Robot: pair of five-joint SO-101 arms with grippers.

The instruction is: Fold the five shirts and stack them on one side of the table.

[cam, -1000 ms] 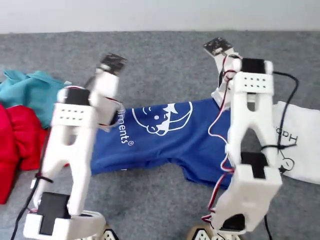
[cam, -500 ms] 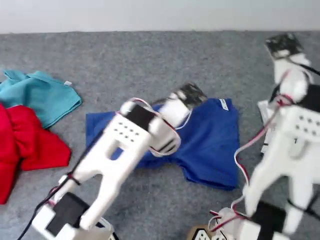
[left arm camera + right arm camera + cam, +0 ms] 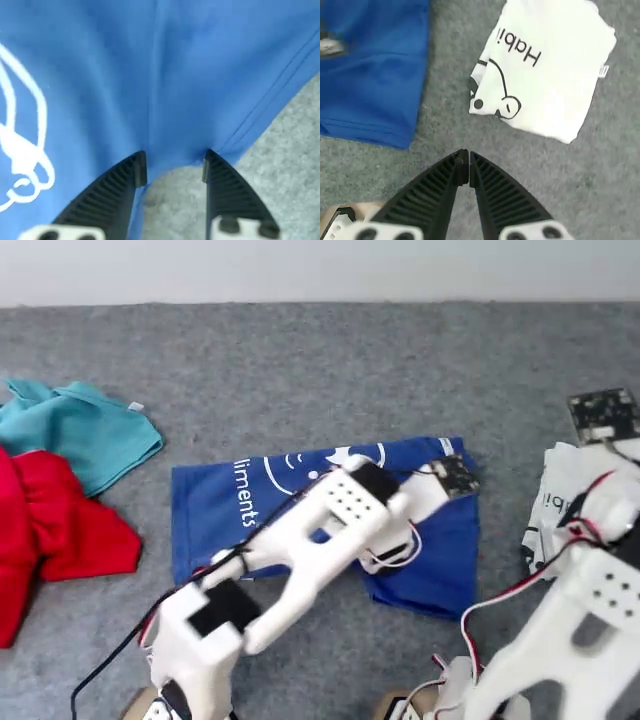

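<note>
The blue shirt (image 3: 205, 520) lies folded in half near the middle of the grey table cover (image 3: 350, 370), its white print facing up. The left arm (image 3: 330, 530) stretches across it and hides much of its middle and its edge nearest the arm bases. In the left wrist view, the left gripper (image 3: 172, 160) sits at a hem of the blue shirt. Its 2 fingers (image 3: 125, 182) are a moderate gap apart, with a fold of blue cloth and a patch of grey cover between the tips. They do not pinch the cloth.

A folded white shirt (image 3: 545, 65) lies just beside the blue shirt, apart from it by a strip of grey cover. The right arm (image 3: 590, 610) stands over part of it in the high view. The right gripper (image 3: 469, 157) hangs over bare cover between the blue shirt's corner and the white one, with its fingers pressed together on nothing.

On the blue shirt's opposite side, just slightly apart from it, lie a crumpled teal shirt (image 3: 80, 430) and a red shirt (image 3: 50, 530), touching each other.
</note>
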